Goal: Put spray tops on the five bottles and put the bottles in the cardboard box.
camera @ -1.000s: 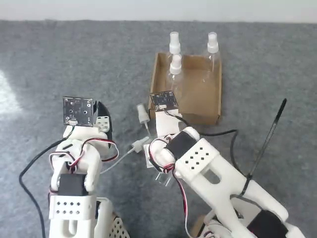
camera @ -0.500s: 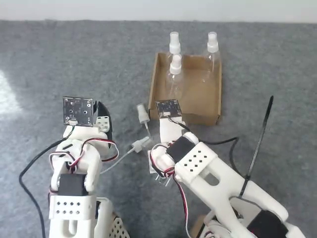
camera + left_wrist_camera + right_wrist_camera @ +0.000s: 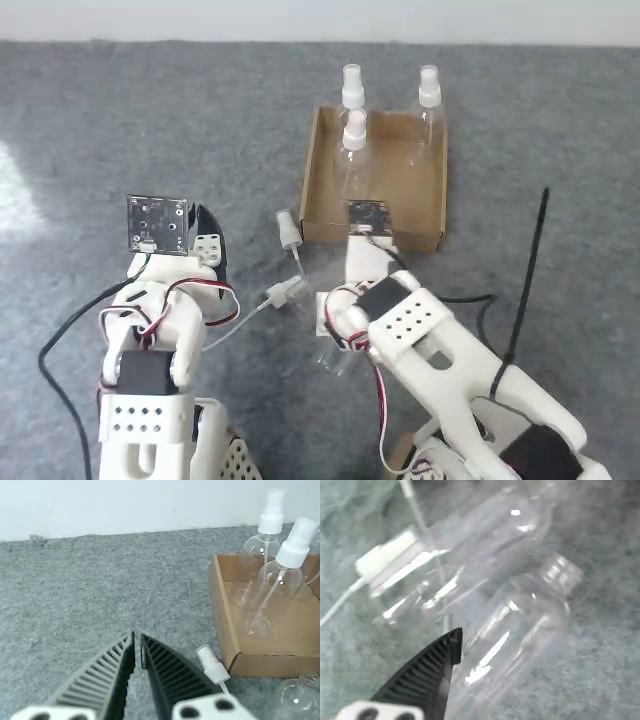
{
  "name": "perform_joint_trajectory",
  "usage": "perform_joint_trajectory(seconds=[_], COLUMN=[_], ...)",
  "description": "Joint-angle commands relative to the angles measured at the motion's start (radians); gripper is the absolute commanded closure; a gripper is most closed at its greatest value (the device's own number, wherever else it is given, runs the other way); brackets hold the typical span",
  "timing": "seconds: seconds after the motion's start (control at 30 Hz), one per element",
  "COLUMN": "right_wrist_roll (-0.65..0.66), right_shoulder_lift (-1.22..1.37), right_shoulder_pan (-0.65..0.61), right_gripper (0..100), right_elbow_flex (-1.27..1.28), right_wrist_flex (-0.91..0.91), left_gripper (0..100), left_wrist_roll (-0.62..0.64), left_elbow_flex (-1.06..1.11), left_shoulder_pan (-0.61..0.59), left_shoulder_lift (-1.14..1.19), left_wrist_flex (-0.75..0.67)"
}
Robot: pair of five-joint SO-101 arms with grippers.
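Left gripper (image 3: 137, 639) recorded closed, empty. Right gripper (image 3: 454, 636) positioned over two lying bottles (image 3: 520, 615); grip state undeterminable.

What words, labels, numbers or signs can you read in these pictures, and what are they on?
No text can be read.
The cardboard box: plain, no print.
The bottles in the box and the loose spray top: no labels.
The camera board on an arm: marks too small to read.
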Motion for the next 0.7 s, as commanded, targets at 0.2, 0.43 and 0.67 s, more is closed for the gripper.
perform_joint_trajectory(seconds=[0.2,0.43,0.67], right_wrist_roll=[-0.003,0.109,0.089], right_shoulder_lift=[-0.010,-0.022,-0.022], right_shoulder_pan=[0.145,0.303,0.220], right_gripper=[43.9,43.8,43.7], right_elbow_flex=[0.061,0.060,0.052], right_wrist_flex=[0.042,0.168,0.136], left_gripper=[99,99,99], left_wrist_roll=[0.017,0.017,0.017], left_elbow_flex=[-0.010,-0.010,-0.010], left_shoulder_pan=[-0.005,-0.005,-0.005], left_shoulder_lift=[-0.014,-0.014,-0.014], left_wrist_flex=[-0.023,-0.026,-0.025])
